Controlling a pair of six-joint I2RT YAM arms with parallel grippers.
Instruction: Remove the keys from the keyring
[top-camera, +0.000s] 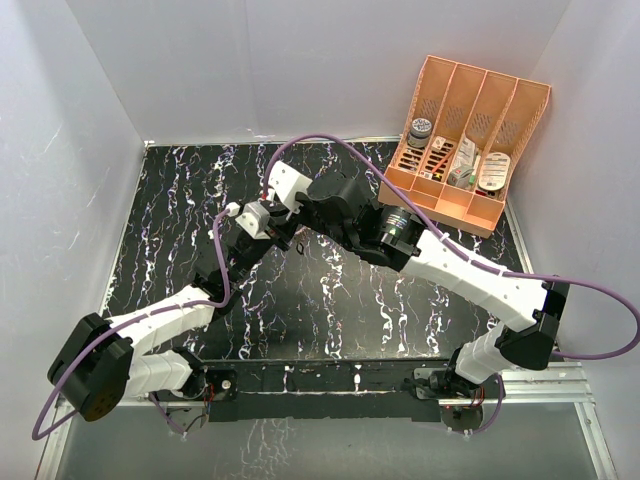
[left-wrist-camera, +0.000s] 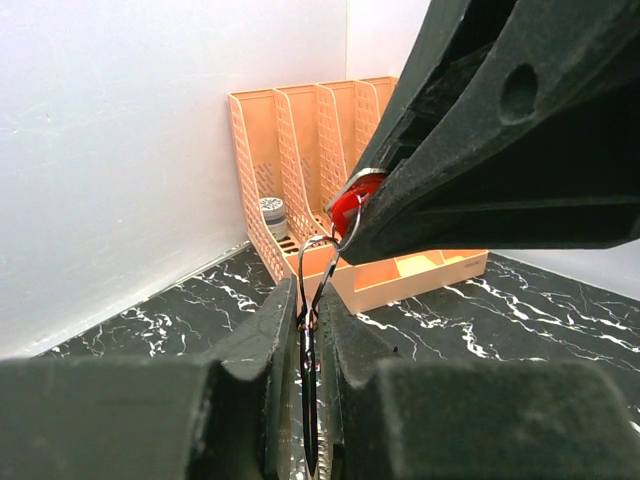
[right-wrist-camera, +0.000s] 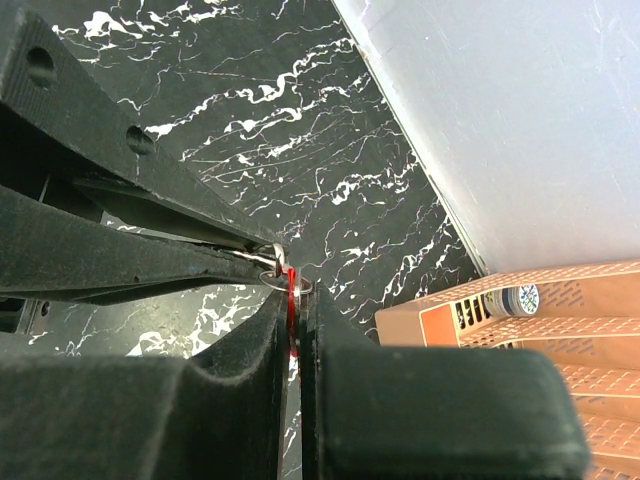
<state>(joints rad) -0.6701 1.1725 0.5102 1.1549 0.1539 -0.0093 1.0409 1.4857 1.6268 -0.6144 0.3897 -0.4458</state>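
Both arms meet above the middle of the table, a flat black surface veined with white in a marble pattern.

Left gripper: matte black fingers with angular, moulded faces, pressed together on the keyring. The keyring is a thin, bright silver wire loop that rises out of the narrow slot between the fingers, clear of the table.

Right gripper: the same black, slightly grainy plastic, with a round hole through one finger. Its jaws are clamped on the red-headed key. The key's head is glossy red and rounded, edged by a curve of silver wire where the ring passes it. In the right wrist view the red shows only as a thin sliver in the seam between the fingers, with the ring just above it at the tips of the left gripper.

The two grippers stand tip to tip, linked by the ring. No other key can be made out.

An orange plastic organizer with perforated lattice dividers stands in the far right corner, well apart from the grippers. A small round tin sits in its leftmost compartment.
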